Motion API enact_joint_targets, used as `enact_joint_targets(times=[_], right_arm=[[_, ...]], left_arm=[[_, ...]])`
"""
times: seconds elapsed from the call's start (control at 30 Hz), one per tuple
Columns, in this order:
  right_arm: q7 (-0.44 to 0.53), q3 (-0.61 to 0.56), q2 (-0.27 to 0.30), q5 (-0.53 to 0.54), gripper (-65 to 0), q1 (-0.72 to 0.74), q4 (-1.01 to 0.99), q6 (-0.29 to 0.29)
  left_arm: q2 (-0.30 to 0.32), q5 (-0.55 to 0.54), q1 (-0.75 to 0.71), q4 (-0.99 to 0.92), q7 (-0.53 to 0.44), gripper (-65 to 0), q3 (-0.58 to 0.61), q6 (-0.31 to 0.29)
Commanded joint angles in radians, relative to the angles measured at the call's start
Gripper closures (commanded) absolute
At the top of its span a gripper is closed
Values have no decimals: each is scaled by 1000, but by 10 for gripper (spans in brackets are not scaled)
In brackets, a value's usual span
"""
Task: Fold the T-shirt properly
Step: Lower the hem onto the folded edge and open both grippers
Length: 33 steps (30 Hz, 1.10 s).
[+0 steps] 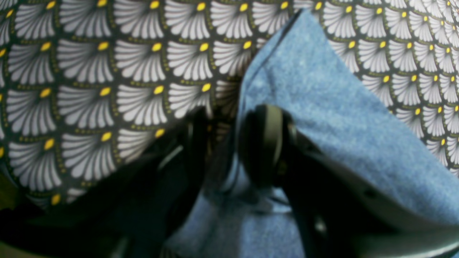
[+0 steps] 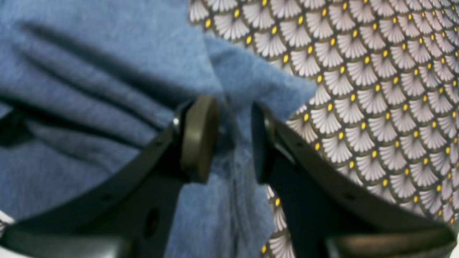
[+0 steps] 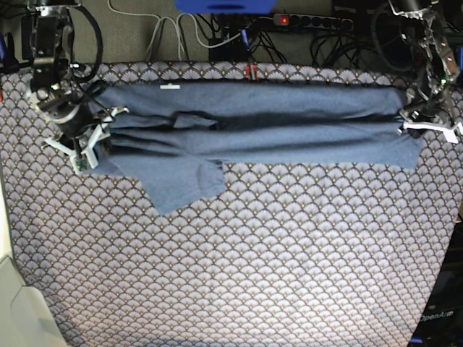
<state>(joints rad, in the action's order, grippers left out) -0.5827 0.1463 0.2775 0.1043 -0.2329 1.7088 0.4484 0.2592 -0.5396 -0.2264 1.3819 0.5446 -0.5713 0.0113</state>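
T-shirt (image 3: 275, 134) slate-blue, folded long band, sleeve out | both jaws spread astride cloth

L wrist view: left gripper (image 1: 222, 143) blurred, jaws' base cut off at bottom edge. R wrist view: right gripper (image 2: 233, 139) arms cropped; T-shirt (image 2: 89, 71) runs off-frame left.

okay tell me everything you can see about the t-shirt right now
The T-shirt is slate-blue, soft cotton by its look, folded lengthwise into a long band across the far side of the patterned tablecloth. A small white neck label shows on its far edge. One sleeve sticks out toward the near side, unfolded. Creases run along the band. The right pincer straddles one end with fabric between its parted pads, and the left pincer sits at the other end.
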Motion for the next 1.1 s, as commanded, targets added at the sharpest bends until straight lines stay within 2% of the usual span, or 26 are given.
enact_joint_targets(times=[0.0, 0.1, 0.23, 0.3, 0.57, 0.83, 1.07], right_arm=[[14, 5, 13, 2, -202, 4, 1, -1], [19, 5, 13, 2, -177, 16, -20, 5], [11, 9, 13, -1, -54, 17, -29, 80], [11, 9, 13, -2, 0, 17, -29, 94], [11, 14, 13, 1, 0, 5, 18, 96], [11, 62, 12, 1, 0, -61, 127, 96], [17, 77, 12, 1, 0, -125, 136, 97]], left_arm=[[13, 2, 0, 11, 10, -221, 10, -3], [13, 2, 0, 12, 10, -221, 20, -3], [12, 2, 0, 11, 10, -221, 20, -3], [12, 2, 2, 11, 10, -221, 20, -3], [18, 2, 6, 11, 10, -221, 20, -3], [19, 2, 5, 9, 10, -221, 15, -3], [21, 2, 0, 11, 10, -221, 15, -3]])
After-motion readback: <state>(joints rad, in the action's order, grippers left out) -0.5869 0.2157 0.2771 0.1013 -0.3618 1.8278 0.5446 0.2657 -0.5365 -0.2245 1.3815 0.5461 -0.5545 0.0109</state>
